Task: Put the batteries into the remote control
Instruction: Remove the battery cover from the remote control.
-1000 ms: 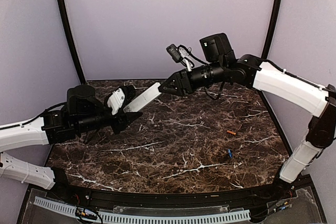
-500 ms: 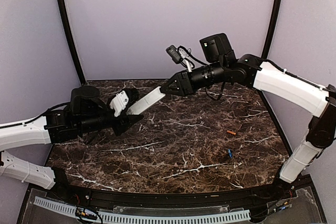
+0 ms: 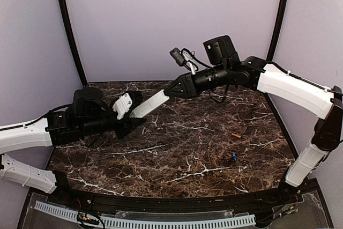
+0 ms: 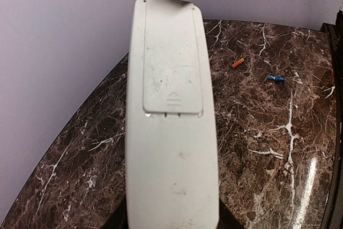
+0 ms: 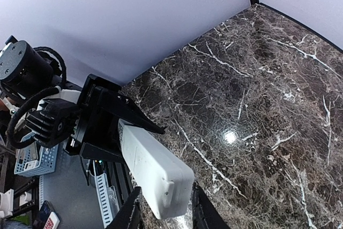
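— Top external view: where's the remote control (image 3: 151, 102)?

— Mid-frame, airborne. My left gripper (image 3: 130, 122) clamps one end, my right gripper (image 3: 170, 90) is open at the other.

— Handling?

— Light, stiff, slick plastic, I reckon; grip edges, off the battery cover (image 4: 171, 60).

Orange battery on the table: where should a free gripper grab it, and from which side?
Grip the orange battery mid-length, coming straight down, fingers across its slim sides. It lies flat on the marble table, apart from the blue battery, so nothing crowds it.

A dark marble-patterned desk (image 3: 177, 148) with white veins — on it, towards the right, an orange battery (image 3: 236, 135) and a blue battery (image 3: 234, 157), near each other but apart.
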